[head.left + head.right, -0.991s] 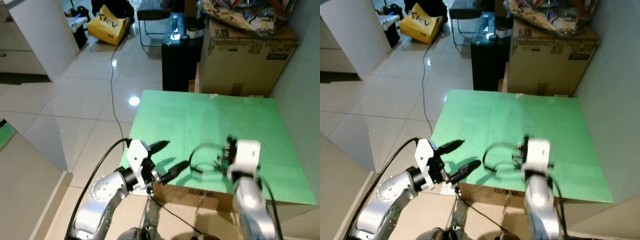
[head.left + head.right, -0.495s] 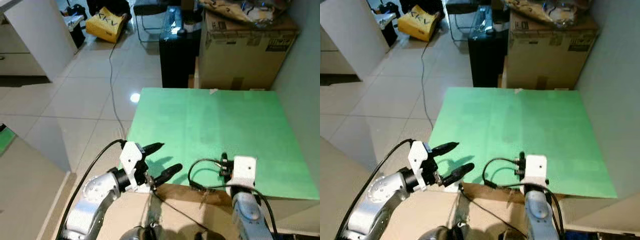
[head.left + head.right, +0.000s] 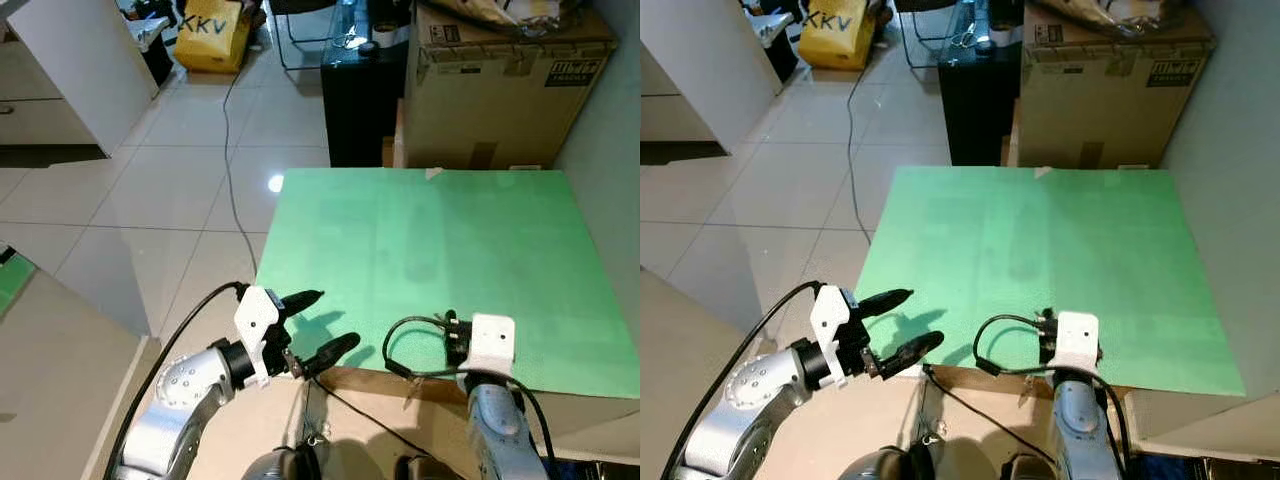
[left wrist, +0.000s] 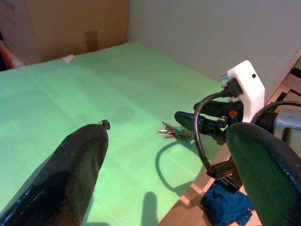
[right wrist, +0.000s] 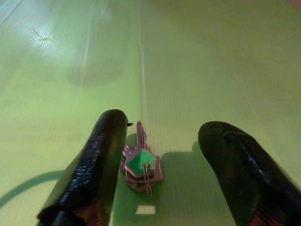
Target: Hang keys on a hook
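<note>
We judge the step in hand to be the pickup of the keys [image 5: 141, 165], which lie flat on the green table [image 3: 420, 230] near its front edge, on our right side. Our right gripper [image 5: 162, 155] is low over them with its jaws well apart and nothing held; the bunch sits between the two fingers, close against one finger [image 5: 101, 155] and clear of the other. To do this well, we should centre the gripper over the bunch, come down until the fingertips meet the tabletop, and close slowly so that the thin metal is pinched, not pushed away. The keys are a small flat cluster: a green head, pinkish metal blades fanned beneath it, and a thin wire loop. They look light and likely to slide on the smooth surface. Our left gripper [image 3: 318, 323] hovers by the table's front left corner, jaws open and empty. We cannot make out a hook anywhere in these views.
</note>
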Robot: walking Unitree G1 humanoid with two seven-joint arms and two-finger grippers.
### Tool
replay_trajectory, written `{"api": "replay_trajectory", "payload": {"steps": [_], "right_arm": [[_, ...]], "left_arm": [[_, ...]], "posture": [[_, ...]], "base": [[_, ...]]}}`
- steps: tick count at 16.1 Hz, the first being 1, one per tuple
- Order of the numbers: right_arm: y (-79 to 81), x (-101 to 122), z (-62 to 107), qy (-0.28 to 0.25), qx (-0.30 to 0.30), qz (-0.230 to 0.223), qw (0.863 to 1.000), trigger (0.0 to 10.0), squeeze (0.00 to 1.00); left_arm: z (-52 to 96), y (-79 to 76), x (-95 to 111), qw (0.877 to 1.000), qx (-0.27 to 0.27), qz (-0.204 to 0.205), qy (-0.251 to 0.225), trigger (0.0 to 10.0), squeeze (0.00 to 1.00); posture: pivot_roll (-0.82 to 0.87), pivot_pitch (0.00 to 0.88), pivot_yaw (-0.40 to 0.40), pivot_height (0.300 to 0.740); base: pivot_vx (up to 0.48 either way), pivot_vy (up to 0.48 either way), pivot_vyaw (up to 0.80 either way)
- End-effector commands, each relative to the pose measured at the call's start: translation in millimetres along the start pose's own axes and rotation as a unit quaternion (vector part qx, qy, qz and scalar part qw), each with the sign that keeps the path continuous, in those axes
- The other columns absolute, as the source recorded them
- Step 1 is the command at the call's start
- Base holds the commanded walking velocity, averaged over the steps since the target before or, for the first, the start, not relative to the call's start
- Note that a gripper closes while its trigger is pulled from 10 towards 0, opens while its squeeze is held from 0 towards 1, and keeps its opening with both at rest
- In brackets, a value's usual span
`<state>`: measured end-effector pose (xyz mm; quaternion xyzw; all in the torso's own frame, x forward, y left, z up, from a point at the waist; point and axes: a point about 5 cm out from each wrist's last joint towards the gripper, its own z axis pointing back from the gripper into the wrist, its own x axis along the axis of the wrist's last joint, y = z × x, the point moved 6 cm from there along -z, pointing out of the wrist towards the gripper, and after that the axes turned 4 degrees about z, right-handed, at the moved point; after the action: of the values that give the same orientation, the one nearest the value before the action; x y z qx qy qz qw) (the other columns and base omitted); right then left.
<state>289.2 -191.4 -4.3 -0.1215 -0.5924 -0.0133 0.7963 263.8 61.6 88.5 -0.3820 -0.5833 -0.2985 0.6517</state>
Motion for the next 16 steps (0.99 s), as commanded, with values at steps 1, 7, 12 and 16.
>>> {"api": "replay_trajectory", "payload": {"steps": [1,7,12,16], "right_arm": [[6.1,-2.4,5.5,0.005,0.003,-0.001,1.000,10.0,1.00],[7.4,-18.5,10.0,0.046,0.005,-0.003,0.999,10.0,0.47],[3.0,-24.4,10.5,0.060,-0.004,0.003,0.998,9.2,0.00],[0.0,-15.5,2.1,0.044,-0.002,0.007,0.999,0.0,0.00]], "left_arm": [[3.2,-1.4,3.8,1.000,-0.004,-0.002,-0.004,10.0,0.00],[4.6,-1.9,1.3,1.000,-0.009,-0.004,0.004,10.0,0.00],[4.3,-2.2,-0.6,1.000,-0.008,-0.003,0.005,10.0,0.00],[3.1,-0.7,0.2,1.000,-0.008,-0.005,0.004,10.0,0.00]], "posture": [[-0.07,0.167,0.145,0.740],[-0.08,0.179,0.149,0.740],[-0.08,0.183,0.150,0.740],[-0.08,0.186,0.153,0.740]], "base": [[0.000,0.000,0.00],[0.000,0.000,0.00],[0.000,0.000,0.00],[0.000,0.000,0.00]]}}
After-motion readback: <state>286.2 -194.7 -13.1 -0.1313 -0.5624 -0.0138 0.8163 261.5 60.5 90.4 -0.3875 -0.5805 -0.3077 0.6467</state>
